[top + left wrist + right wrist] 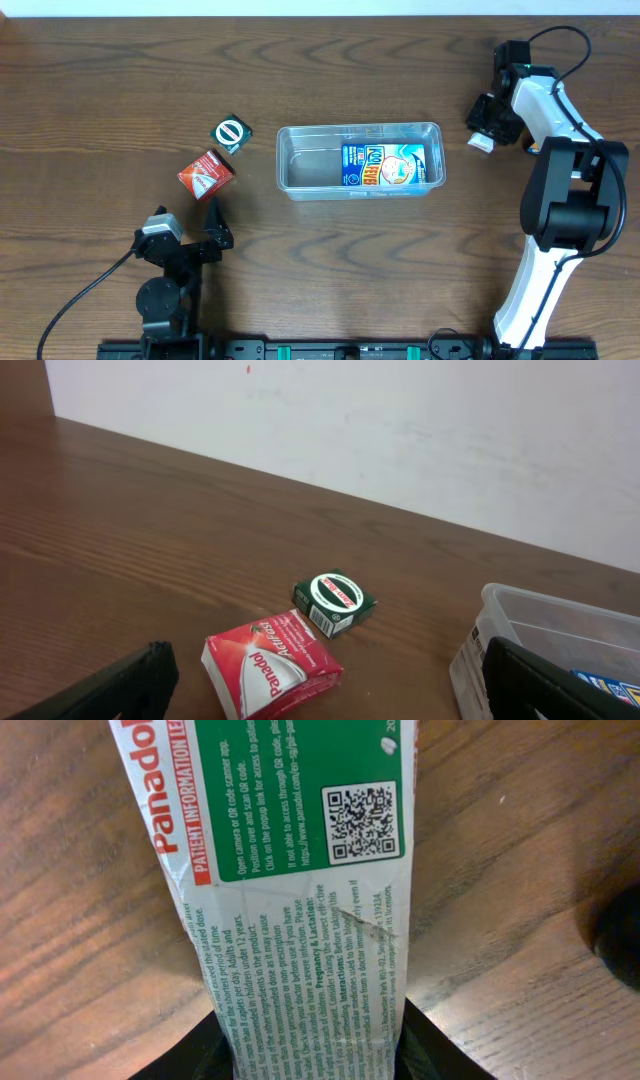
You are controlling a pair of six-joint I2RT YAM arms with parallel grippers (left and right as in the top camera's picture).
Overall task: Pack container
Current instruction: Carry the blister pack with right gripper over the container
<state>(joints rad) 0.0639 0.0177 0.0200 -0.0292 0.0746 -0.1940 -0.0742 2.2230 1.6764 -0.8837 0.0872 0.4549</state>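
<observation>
The clear plastic container [360, 161] sits mid-table with a blue packet [391, 165] lying inside; its corner shows in the left wrist view [560, 622]. A red Panadol box [205, 171] and a small green box [232, 133] lie to its left, also in the left wrist view as the red box [270, 660] and the green box [335, 600]. My left gripper [212, 232] is open and empty, just in front of the red box [320, 685]. My right gripper [484, 128] is shut on a white-and-green Panadol box [290, 870], right of the container above the table.
The table is dark wood [100, 90]. A white wall [400, 420] runs along the far edge. The right arm's white body [560, 180] stands at the right side, the left arm's base [165, 290] at the front left.
</observation>
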